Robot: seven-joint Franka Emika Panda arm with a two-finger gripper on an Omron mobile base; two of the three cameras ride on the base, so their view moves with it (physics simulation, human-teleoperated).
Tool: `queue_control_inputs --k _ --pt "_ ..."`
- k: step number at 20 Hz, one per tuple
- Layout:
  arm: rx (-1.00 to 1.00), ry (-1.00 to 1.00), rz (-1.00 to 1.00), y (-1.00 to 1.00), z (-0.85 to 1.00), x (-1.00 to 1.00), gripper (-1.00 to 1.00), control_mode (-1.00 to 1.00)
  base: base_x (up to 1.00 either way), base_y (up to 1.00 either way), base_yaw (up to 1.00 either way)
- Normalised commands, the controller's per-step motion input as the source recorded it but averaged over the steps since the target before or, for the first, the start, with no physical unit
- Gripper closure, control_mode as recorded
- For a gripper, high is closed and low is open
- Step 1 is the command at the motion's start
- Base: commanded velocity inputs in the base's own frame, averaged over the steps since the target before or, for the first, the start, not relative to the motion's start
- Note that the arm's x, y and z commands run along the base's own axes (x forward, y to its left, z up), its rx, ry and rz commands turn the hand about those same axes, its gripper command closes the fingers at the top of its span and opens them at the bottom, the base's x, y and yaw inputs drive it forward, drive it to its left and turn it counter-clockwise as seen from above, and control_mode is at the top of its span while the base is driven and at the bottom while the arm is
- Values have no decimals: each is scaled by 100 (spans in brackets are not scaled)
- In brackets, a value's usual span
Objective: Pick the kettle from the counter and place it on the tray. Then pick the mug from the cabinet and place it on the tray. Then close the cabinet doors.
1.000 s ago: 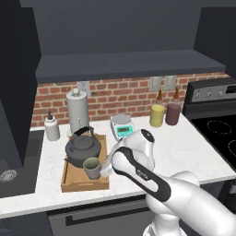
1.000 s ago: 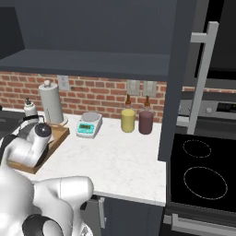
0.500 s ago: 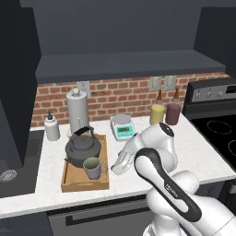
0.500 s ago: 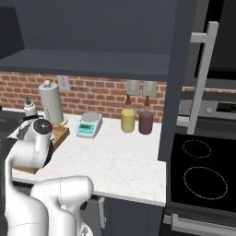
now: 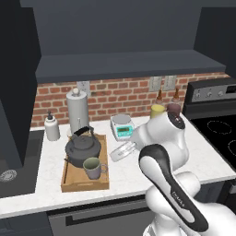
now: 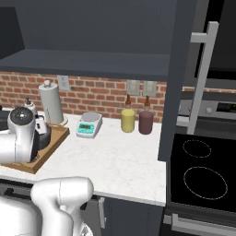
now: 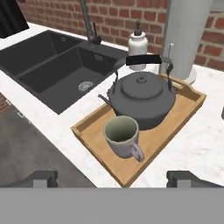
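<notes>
Withdrawn rightward, the gripper (image 5: pixel 123 151) hangs open, empty; mug (image 5: pixel 93 168) sits beside kettle (image 5: pixel 83 146) on tray (image 5: pixel 85 183).

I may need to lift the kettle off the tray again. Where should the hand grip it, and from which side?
Probably best to grip the kettle by its black arched handle, coming straight down from above. The handle stands upright over the lid with a gap beneath for fingers. The body is wide and round, and the mug sits close in front on the tray.
</notes>
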Motion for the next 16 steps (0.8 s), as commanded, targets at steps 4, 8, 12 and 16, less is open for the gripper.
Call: queue_control_inputs --k 4,8,12,16 --pt "21 0 -42 -5 48 -37 -100 -100 0 0 0" --pt "33 0 -40 -17 31 -58 -100 -100 0 0 0" --pt "42 0 -38 -11 27 -47 -100 -100 0 0 0" --pt "51 0 -40 -5 24 -46 -100 -100 0 0 0"
